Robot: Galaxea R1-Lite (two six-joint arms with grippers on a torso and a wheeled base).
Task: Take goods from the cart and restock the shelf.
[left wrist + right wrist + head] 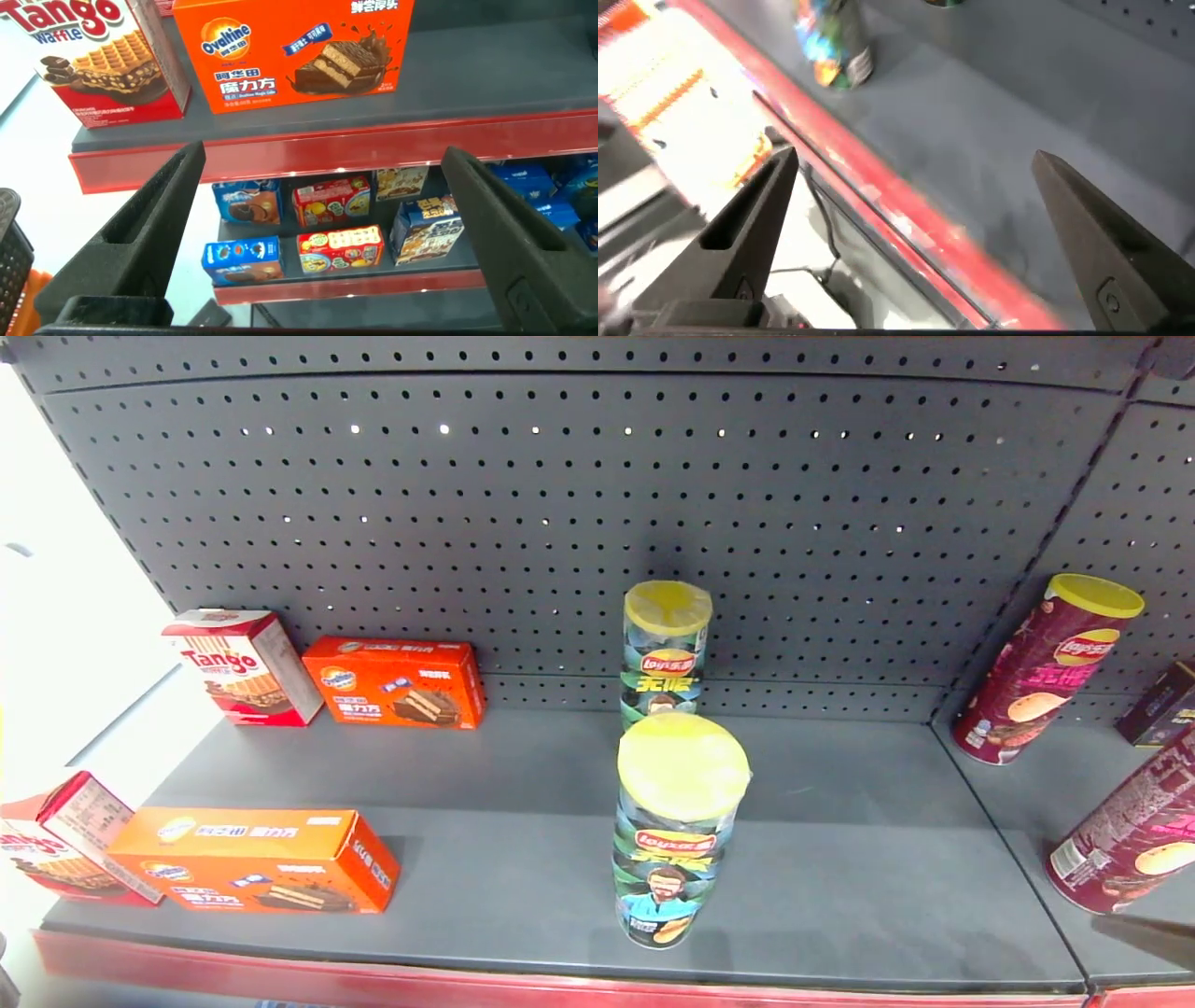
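Two chip cans with yellow lids stand upright mid-shelf, one at the front [677,831] and one behind it [665,649] by the pegboard. The front can's base [833,47] appears in the right wrist view. An orange chocolate box [257,861] lies at the front left, seen close in the left wrist view [294,51] beside a red wafer box [98,56]. My left gripper [322,238] is open and empty, below and in front of the shelf's red edge. My right gripper [920,238] is open and empty over the shelf's front edge.
Another orange box [397,681] and a red wafer box [245,665] stand at the back left. Purple chip cans [1046,667] occupy the neighbouring shelf bay on the right. A lower shelf [346,275] holds several cookie boxes. The grey shelf [868,859] has free room right of the cans.
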